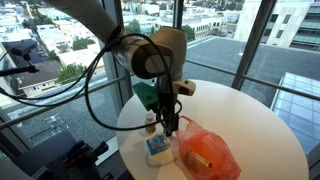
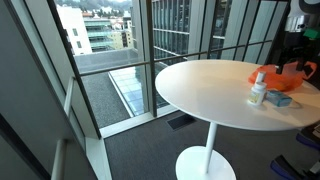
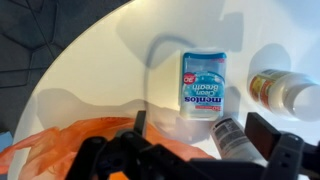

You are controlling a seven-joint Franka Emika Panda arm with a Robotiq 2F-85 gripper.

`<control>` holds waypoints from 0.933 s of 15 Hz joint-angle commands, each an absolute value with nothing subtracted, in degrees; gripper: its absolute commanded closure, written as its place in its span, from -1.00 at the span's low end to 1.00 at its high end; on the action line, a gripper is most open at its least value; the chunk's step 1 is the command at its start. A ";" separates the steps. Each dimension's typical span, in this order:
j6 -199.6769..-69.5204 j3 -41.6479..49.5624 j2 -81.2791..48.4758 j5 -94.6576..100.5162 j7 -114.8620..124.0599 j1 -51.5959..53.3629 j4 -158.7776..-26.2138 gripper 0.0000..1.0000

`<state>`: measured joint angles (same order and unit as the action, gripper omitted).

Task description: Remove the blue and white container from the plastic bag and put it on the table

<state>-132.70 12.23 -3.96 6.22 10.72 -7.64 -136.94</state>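
Note:
The blue and white Mentos container (image 3: pixel 203 82) lies flat on the round white table (image 3: pixel 100 60), outside the bag. It also shows in both exterior views (image 1: pixel 158 150) (image 2: pixel 279 99). The orange plastic bag (image 1: pixel 208 155) lies crumpled beside it, also seen in the wrist view (image 3: pixel 70 140) and in an exterior view (image 2: pixel 285 78). My gripper (image 3: pixel 203 128) hovers above the table next to the container, jaws wide open and holding nothing; it shows in an exterior view (image 1: pixel 171 128). A small grey labelled cylinder (image 3: pixel 228 137) stands on the table below the fingers, not gripped.
A small white bottle with an orange label (image 1: pixel 151 124) stands close to the container, seen too in the wrist view (image 3: pixel 285 92) and an exterior view (image 2: pixel 258 92). A green item (image 1: pixel 146 95) is behind the gripper. Glass windows surround the table (image 2: pixel 200 85).

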 commanded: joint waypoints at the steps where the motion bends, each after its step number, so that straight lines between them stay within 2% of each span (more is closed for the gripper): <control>1: -124.51 11.32 -0.74 5.32 8.17 -8.31 -134.45 -1.00; 11: -113.55 7.14 9.51 5.32 8.78 -6.77 -130.93 -1.00; 14: -114.92 6.57 9.35 6.08 9.65 -7.18 -131.57 -1.00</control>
